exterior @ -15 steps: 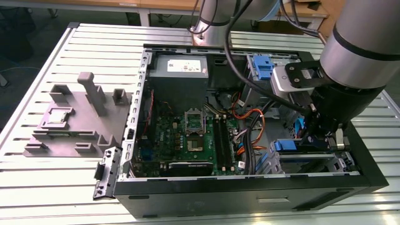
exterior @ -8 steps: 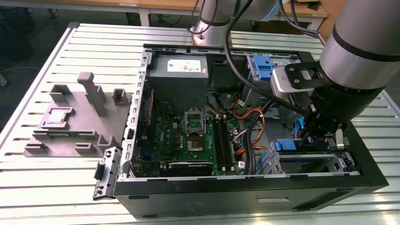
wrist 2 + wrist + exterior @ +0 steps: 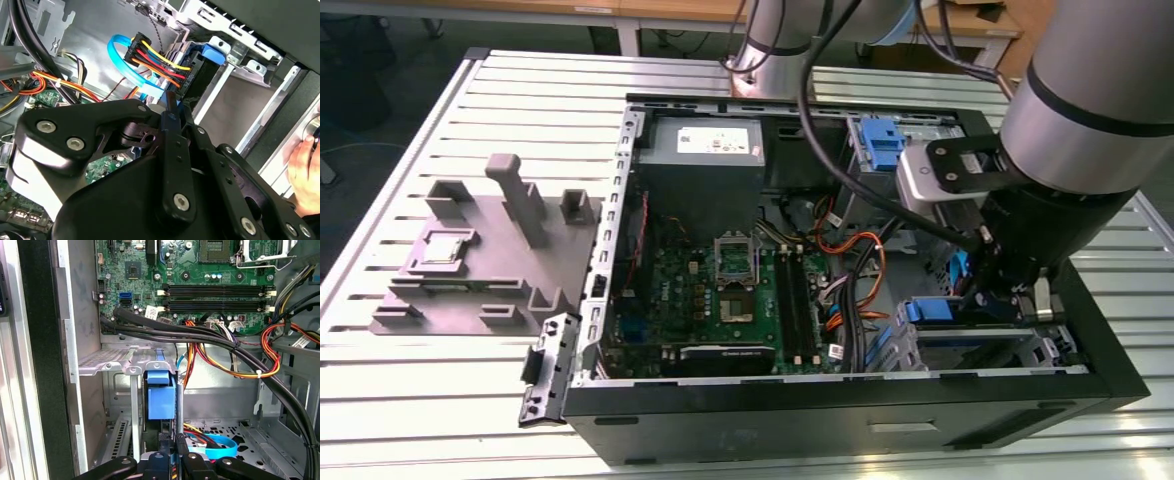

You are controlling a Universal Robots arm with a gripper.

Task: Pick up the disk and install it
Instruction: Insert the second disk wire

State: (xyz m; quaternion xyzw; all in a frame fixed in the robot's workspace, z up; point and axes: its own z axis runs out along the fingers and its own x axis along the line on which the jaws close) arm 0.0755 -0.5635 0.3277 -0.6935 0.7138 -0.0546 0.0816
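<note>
Black tool [image 3: 170, 460] linkages are seen closest in both wrist views, their fingers drawn together at a thin blue edge, judged to be the disk [image 3: 161, 397] carrier; the tool is thus closed against the end of the disk, not holding it. The disk stands on edge inside the drive cage [image 3: 125, 362] at the front corner of the case [image 3: 854, 410], partly seated.

It is judged to be a stiff, fairly heavy and shock-sensitive part with smooth metal faces; the plastic carrier rim is the safer place for a hold, since the faces would slip and the label side should not be pressed. Little side play is expected between the cage rails.

Around it, a bundle of black cables [image 3: 210, 337] crosses just above the cage, and orange and yellow wires [image 3: 250, 370] with a light-blue ribbon cable [image 3: 127, 65] lie close by; these could snag. The motherboard [image 3: 200, 275] lies beyond. A hand [image 3: 302, 167] rests at the case edge in the second wrist view. A grey fixture [image 3: 480, 250] sits on the counter [image 3: 427, 400], well apart.
</note>
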